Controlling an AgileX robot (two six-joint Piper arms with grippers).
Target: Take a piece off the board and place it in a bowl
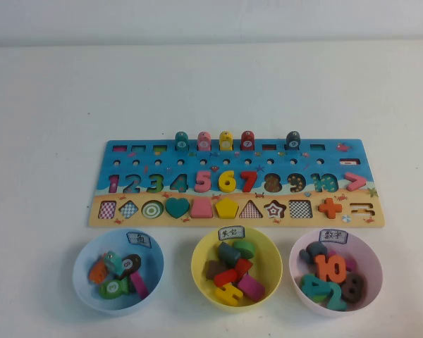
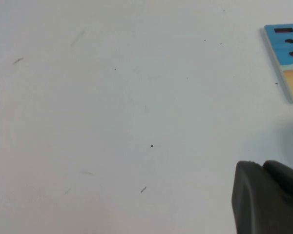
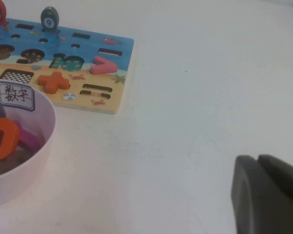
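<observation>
1. The piece (image 1: 293, 139), a small dark rounded peg with a pale round mark, stands upright in the board's (image 1: 120, 149) top row, toward its right end.
2. The board is flat, rectangular wood, blue above a tan strip.
3. The smooth round light blue bowl (image 1: 84, 260) sits just in front of the board's left end.
4. The right gripper (image 3: 258, 168) hovers over bare table right of the board, fingers together.
5. The left gripper (image 2: 261, 170) hangs over open table left of the board, its fingers together.

Numbers 1 to 10 along the board (image 1: 127, 158); 9 on the dark piece (image 3: 49, 19).
</observation>
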